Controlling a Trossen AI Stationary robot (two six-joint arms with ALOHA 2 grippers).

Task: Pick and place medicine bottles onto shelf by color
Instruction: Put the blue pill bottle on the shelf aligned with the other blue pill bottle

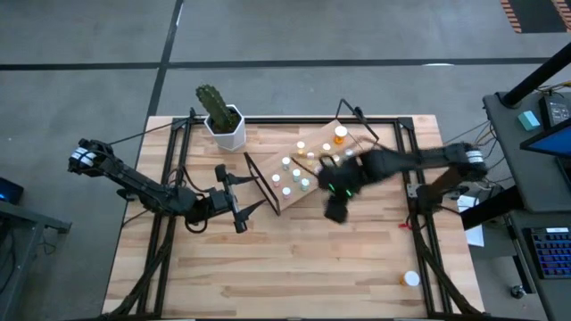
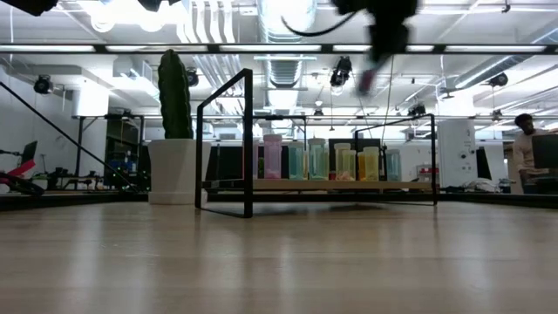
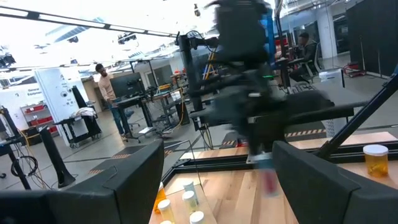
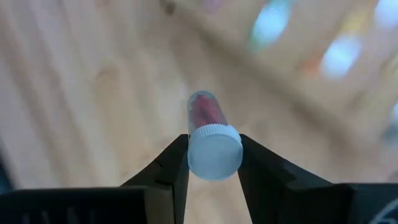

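Observation:
The shelf [image 1: 323,147], a light-wood board on a black wire frame, stands at the table's far middle. Several small medicine bottles [image 1: 287,178] with white or pale caps stand on it. My right gripper [image 1: 337,198] hovers blurred just in front of the shelf's near edge, shut on a white-capped bottle with a pink body [image 4: 211,134]. In the low view that bottle [image 2: 366,83] hangs high above the shelf board [image 2: 323,184]. My left gripper [image 1: 239,207] waits open to the left of the shelf, nothing between its fingers [image 3: 124,186]. My right gripper pinches the bottle's white cap [image 4: 195,155] between its two fingers, one on each side of the cap. The fingers come from above, slanting down. The pink body points away below the fingertips, and the bottle is lifted clear of table and shelf.
A white pot with a cactus [image 1: 223,125] stands at the far left of the shelf. One loose white-capped bottle [image 1: 410,279] lies near the table's front right corner. A white-capped orange bottle [image 1: 341,134] stands at the shelf's far end. People stand in the room behind.

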